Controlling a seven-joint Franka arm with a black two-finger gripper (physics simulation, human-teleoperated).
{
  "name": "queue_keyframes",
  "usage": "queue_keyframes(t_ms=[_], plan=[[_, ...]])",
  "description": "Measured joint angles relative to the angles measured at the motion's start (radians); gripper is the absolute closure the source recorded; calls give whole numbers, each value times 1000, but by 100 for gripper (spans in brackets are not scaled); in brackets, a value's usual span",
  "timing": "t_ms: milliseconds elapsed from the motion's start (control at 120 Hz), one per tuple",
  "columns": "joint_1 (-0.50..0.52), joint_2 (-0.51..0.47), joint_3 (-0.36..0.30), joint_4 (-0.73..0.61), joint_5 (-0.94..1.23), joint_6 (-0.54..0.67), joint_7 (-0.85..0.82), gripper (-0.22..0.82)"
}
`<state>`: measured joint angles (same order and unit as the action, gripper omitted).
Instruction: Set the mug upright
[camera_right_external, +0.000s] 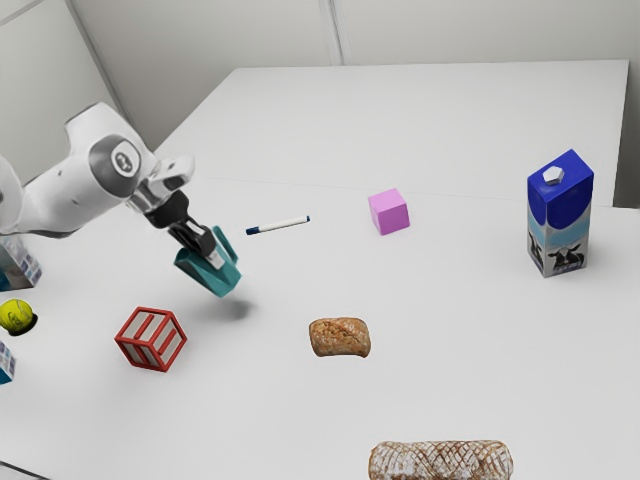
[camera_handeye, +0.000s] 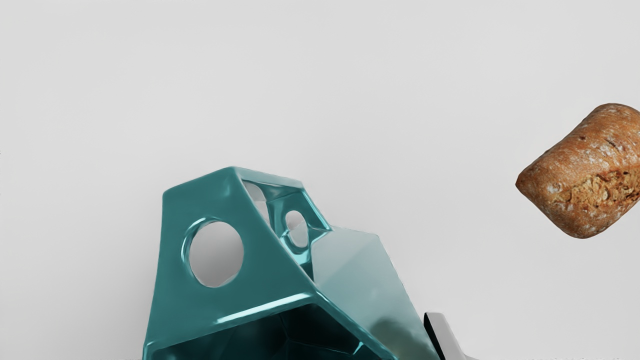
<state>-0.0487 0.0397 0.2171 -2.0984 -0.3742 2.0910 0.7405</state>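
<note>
Loaf nearest the exterior camera; mug tilted in the gripper.

The mug hangs just above the table, its shadow falling apart from it, near the striped cube. From that I judge the fingers clamped on it; in the wrist view one finger lies along its pale, glossy side, while the second I cannot make out. It looks stiff and fairly light, and the smooth faces could let it swivel between the pads, perhaps chip if dropped. A firm pinch on a flat wall, well into the body, should suit it better than the holed part. It probably needs turning base-down and lowering until it sits flat before release.
</note>
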Motion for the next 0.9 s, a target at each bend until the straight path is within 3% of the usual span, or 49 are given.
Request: queue_keyframes(t_ms=[208, 900], plan=[[-138, 73, -35, 73, 152, 10, -97, 76], [-199, 232, -36, 207, 314, 58, -288, 76]])
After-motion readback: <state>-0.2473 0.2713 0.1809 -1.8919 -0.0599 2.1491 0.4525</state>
